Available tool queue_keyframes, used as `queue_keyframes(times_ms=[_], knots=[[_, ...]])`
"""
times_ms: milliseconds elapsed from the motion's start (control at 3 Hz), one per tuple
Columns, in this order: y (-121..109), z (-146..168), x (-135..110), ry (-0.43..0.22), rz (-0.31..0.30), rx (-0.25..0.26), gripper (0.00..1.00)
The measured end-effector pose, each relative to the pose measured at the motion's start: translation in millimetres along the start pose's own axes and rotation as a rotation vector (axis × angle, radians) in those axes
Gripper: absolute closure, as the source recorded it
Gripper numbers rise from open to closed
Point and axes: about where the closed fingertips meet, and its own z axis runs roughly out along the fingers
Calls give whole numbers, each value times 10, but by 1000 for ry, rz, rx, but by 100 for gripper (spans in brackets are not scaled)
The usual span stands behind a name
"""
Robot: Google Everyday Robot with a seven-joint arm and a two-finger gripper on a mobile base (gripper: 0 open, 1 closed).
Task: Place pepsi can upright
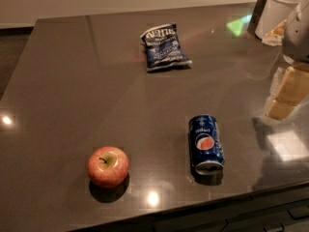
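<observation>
The pepsi can (206, 143) lies on its side on the dark table (72, 81), near the front edge and right of the middle. It is dark blue with the round logo facing up, and one silver end points toward the front edge. My gripper (284, 103) hangs at the right edge of the view, right of the can and a little farther back. It is apart from the can and above the table surface.
A red apple (107, 166) stands at the front left. A flat blue chip bag (164, 47) lies at the back middle. A white container (282, 8) stands at the back right corner. The table's front edge runs just below the can.
</observation>
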Motion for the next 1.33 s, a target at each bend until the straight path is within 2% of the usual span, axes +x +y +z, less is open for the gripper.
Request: queue_keyframes(times_ms=[333,667,1000,1333], knots=[[0,0,0,0,0,0,0],[-55,44,-134,-2,-38,-9,0],[-76,116,-363,-4,-151,-2,0],[-77,226,-572,-48,-330,-14,0]])
